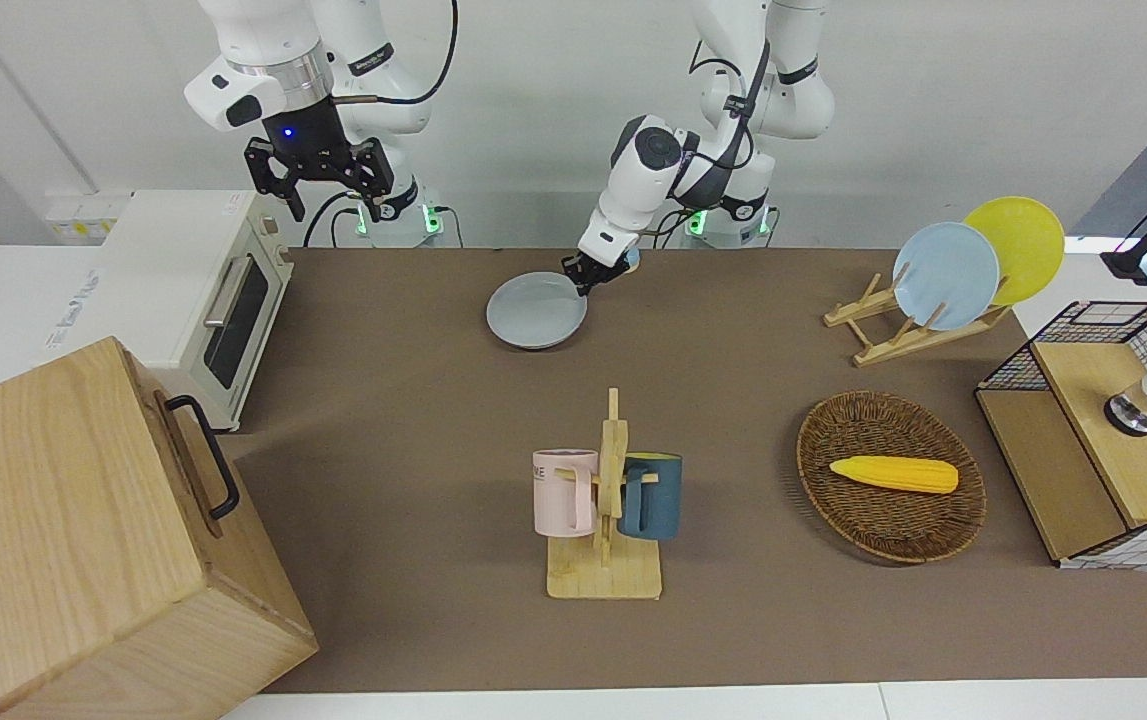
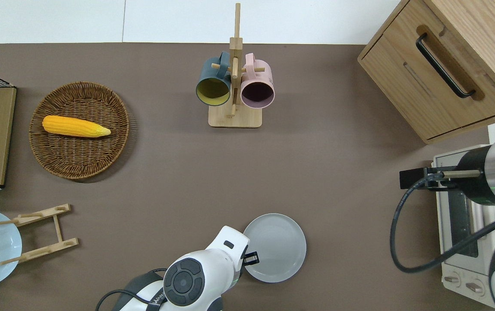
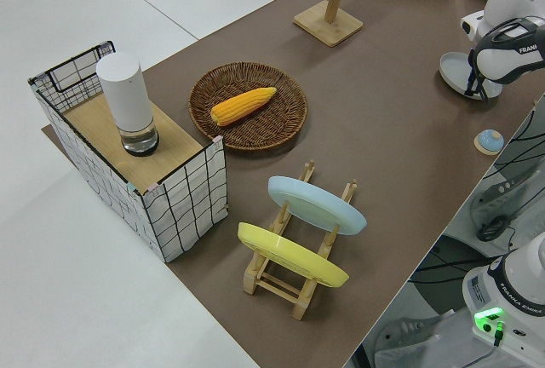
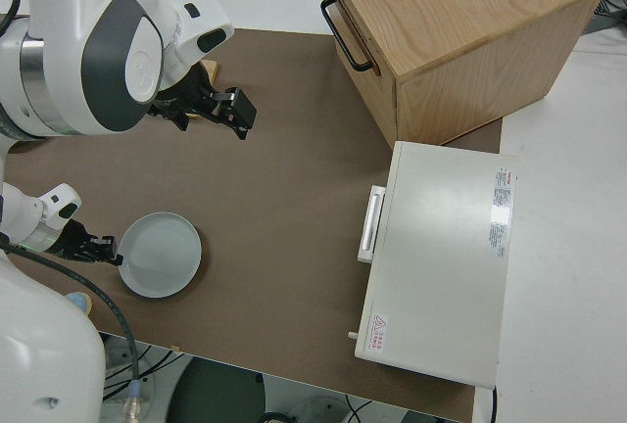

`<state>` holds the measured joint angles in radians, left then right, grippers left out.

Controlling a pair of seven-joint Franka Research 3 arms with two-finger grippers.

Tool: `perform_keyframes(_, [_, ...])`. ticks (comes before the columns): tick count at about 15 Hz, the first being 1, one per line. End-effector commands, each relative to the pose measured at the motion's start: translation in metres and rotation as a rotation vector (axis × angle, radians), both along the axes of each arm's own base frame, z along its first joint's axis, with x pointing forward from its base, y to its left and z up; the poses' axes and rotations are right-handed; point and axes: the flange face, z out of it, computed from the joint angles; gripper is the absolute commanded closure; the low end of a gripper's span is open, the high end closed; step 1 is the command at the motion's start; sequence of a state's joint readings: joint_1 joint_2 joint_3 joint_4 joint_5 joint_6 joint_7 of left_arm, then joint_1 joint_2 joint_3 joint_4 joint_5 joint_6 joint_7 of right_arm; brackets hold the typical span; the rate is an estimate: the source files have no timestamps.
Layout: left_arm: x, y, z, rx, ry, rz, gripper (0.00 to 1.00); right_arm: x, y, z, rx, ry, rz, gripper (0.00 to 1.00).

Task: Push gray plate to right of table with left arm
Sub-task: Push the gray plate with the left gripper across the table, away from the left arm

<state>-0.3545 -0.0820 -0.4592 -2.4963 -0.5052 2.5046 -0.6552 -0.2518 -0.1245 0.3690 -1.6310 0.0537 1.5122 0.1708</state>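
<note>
Near the robots' edge of the table (image 2: 325,172), the left arm (image 2: 195,280) hides its own wrist in the overhead view; only the black tip of the left gripper (image 2: 251,258) shows past the white housing. Finger state: closed. Tip sits at the rim of the gray plate (image 2: 275,247), on the side toward the left arm's end; contact looks likely but the seam is hard to make out. In the front view the left gripper (image 1: 578,279) points down and toward the right arm's end, forearm slanting from the elbow (image 1: 651,152).

Gray plate lies flat on the table, roughly mid-length, close to the robots' edge, also seen in the right side view (image 4: 160,255).

Small blue-topped knob (image 3: 489,140) lies near the robots' edge, mostly hidden by the arm elsewhere.

Right arm parked; right gripper (image 1: 318,175) fingers spread apart, holding nothing.

Surroundings: mug rack (image 2: 234,86) with a teal and a pink mug, farther from the robots than the plate, well apart. Wicker basket (image 2: 105,160) holds a corn cob (image 2: 74,126). Plate stand (image 1: 893,325) carries a sky-blue plate (image 1: 945,275) and a yellow plate (image 1: 1018,245). Toaster oven (image 1: 193,300) and wooden cabinet (image 1: 63,540) stand at the right arm's end. Bare tabletop lies between plate and oven.
</note>
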Motion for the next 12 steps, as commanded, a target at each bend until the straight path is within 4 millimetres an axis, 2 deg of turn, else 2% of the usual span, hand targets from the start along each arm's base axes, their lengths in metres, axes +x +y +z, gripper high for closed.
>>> perform_keyframes(1, [0.002,-0.021,-0.014,-0.034,0.001,0.023,1.00,-0.008,0.000,0.000,0.009,0.003,-0.020,0.005])
perform_keyframes(7, [0.005,-0.054,-0.016,-0.083,-0.010,0.083,1.00,-0.008,0.000,0.000,0.009,0.003,-0.020,0.005])
perform_keyframes(12, [0.015,-0.052,-0.017,-0.086,-0.004,0.114,1.00,-0.008,0.000,0.000,0.009,0.003,-0.020,0.005])
